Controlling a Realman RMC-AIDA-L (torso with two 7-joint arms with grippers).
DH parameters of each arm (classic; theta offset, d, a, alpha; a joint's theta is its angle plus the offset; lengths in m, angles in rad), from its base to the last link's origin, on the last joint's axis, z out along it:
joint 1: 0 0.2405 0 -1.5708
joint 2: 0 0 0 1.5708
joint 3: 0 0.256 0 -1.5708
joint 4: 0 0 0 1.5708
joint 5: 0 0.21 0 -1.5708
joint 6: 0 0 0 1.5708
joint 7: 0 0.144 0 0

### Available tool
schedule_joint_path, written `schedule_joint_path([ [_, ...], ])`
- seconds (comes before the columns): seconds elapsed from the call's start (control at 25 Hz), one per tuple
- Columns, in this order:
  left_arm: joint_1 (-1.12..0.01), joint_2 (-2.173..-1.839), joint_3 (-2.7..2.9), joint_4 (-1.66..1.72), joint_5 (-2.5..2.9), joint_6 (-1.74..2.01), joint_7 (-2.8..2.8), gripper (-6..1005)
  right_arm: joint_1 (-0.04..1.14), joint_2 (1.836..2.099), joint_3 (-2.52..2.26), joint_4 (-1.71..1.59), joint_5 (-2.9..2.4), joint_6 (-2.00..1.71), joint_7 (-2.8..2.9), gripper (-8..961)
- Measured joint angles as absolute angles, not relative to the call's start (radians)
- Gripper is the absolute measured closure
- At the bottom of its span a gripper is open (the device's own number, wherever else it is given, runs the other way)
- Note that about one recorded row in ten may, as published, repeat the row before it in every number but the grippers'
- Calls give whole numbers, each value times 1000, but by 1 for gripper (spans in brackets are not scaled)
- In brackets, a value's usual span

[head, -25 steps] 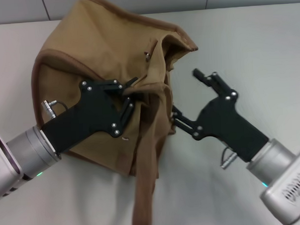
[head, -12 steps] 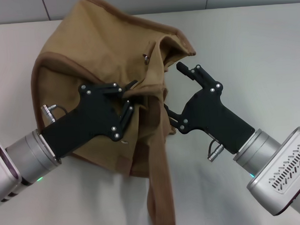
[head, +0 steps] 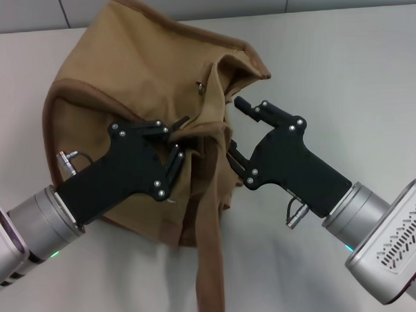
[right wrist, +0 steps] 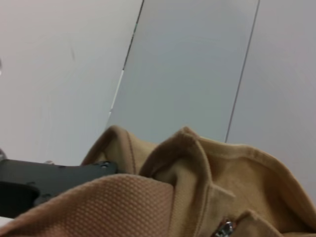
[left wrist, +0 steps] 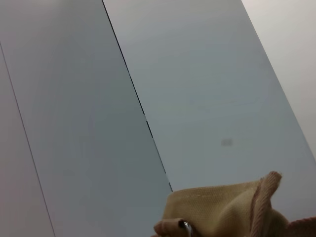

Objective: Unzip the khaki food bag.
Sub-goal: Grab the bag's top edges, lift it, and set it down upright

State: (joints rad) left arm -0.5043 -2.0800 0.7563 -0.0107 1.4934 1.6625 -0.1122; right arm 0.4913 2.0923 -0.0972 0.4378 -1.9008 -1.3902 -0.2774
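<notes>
The khaki food bag (head: 121,70) lies slumped on the table, with darker brown trim and a brown webbing handle (head: 209,253) trailing toward me. A small metal piece (head: 201,86) shows near its bunched top. My left gripper (head: 175,138) is shut on a fold of the bag's canvas at its middle. My right gripper (head: 233,127) is open, its jaws spread beside the bag's right edge, close to the fold. The right wrist view shows the bag's canvas (right wrist: 197,168), a silver zipper pull (right wrist: 226,229) and the left gripper's black body (right wrist: 49,177). The left wrist view shows a corner of canvas (left wrist: 222,212).
The pale table (head: 342,67) stretches to the right of the bag. Grey wall panels (head: 187,1) stand behind the table's far edge.
My right gripper has moved left and up against the bag's right side, still open. The hanging handle has swung a little. The left gripper keeps its hold.
</notes>
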Motion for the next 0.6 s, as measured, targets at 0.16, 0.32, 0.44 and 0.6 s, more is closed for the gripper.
schedule_joint_path([
  [0.16, -504, -2080, 756, -12, 1493, 1663, -115, 947, 489, 2092, -93, 434, -1921, -1389, -277, 549],
  [0.32, -502, -2080, 756, -15, 1493, 1670, -118, 947, 489, 2092, -96, 433, -1921, -1382, -267, 638],
  [0.44, -501, -2080, 756, -17, 1493, 1673, -118, 945, 489, 2092, -98, 428, -1922, -1381, -244, 706],
  [0.6, -497, -2080, 756, -26, 1493, 1689, -113, 944, 488, 2092, -99, 420, -1922, -1380, -219, 795],
])
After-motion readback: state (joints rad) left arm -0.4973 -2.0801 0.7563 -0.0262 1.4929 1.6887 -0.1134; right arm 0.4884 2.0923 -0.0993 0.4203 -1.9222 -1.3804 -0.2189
